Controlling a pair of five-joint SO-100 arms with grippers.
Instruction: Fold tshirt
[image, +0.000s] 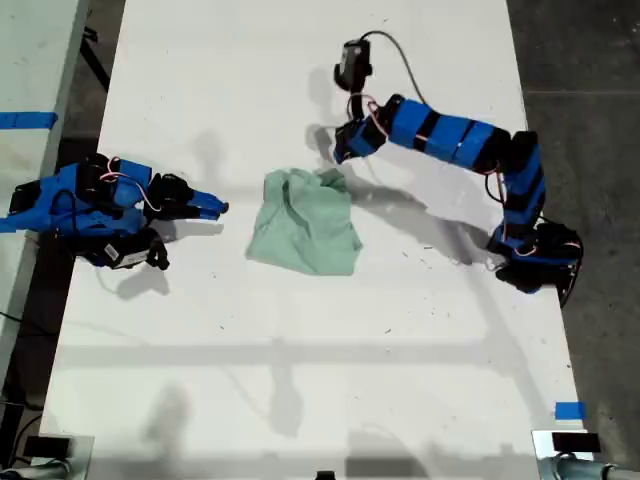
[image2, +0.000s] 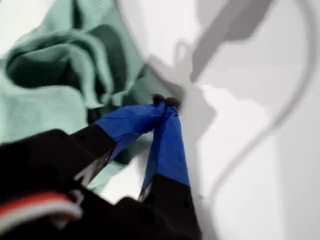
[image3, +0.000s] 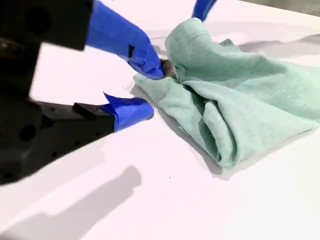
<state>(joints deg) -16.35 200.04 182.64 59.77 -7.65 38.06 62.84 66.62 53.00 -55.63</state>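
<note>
One tshirt (image: 305, 225), two arms and one table (image: 300, 380) make up the scene. The tshirt is soft pale mint-green cloth with no print, bunched into a rumpled heap with deep folds and a rolled edge. It lies near the middle of the smooth white table. Both arms are blue and black with thin loose wires.

My first hand (image: 340, 152) reaches in from the exterior view's right to the heap's far edge. Its blue fingers (image2: 170, 145) taper to dark tips that are clenched together right at the cloth's border. Whether any cloth is caught between them I cannot tell.

My second hand (image: 215, 207) hovers low over the table at the exterior view's left, just beside the tshirt and pointing at it. Its jaws are spread apart and grasp nothing.
</note>
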